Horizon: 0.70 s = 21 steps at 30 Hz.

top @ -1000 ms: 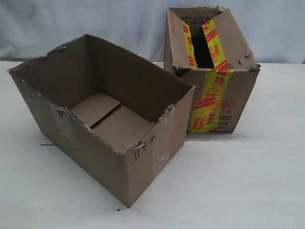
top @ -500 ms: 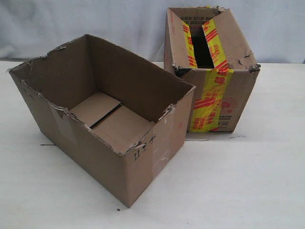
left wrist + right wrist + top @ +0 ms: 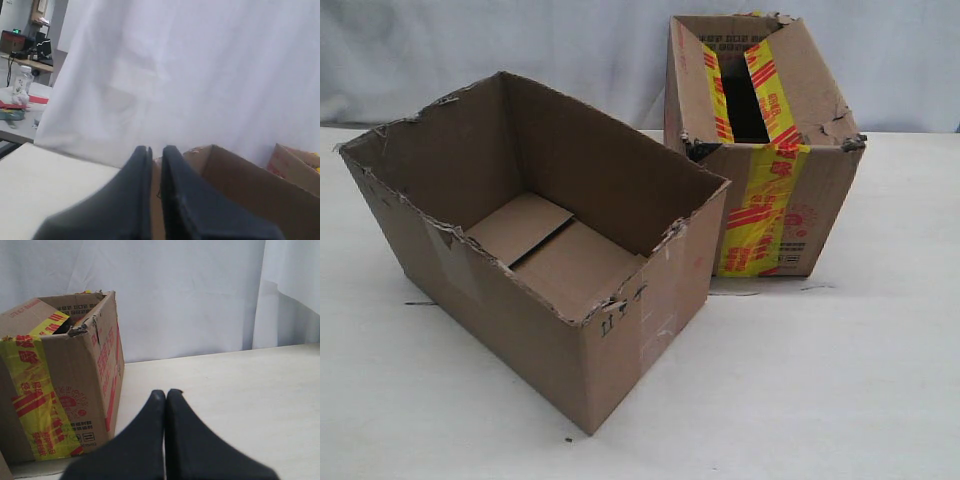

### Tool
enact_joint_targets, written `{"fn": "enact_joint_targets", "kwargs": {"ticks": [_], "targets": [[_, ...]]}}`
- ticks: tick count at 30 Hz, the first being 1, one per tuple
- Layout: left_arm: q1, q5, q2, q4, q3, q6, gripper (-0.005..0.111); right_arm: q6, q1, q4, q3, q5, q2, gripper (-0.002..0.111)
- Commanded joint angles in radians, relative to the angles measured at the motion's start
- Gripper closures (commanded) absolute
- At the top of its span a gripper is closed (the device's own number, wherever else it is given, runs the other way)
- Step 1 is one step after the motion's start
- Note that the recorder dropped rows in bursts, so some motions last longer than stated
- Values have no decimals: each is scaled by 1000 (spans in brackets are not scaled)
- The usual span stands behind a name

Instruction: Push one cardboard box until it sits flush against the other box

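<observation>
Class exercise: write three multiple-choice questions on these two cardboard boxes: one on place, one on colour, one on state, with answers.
1. In the exterior view, where is the taped brown cardboard box with top flaps relative to the plain brown cardboard box with torn rim? A. Inside it. B. Behind it, rightward. C. Stacked on it.
2. What colours has its wide tape strip? A. Blue, white. B. Green, black. C. Yellow, red.
3. How is the plain box's top? A. Open, flapless. B. Taped shut. C. Lidded.
Answers: 1 B, it stands farther back on the right; 2 C, yellow strip with red print; 3 A, one sees straight inside.
</observation>
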Motion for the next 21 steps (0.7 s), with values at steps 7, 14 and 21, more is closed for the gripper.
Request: {"fn": "enact_joint_targets", "kwargs": {"ticks": [7,14,21], "targets": [[4,-12,824,87,-219,4,107,4,-8,0,5,-8,-3,109],[0,-36,1220,98,-369,23,107,4,-8,0,5,-8,-3,109],[0,-65,1424,98,-473,23,107,4,-8,0,5,-8,-3,109]]}}
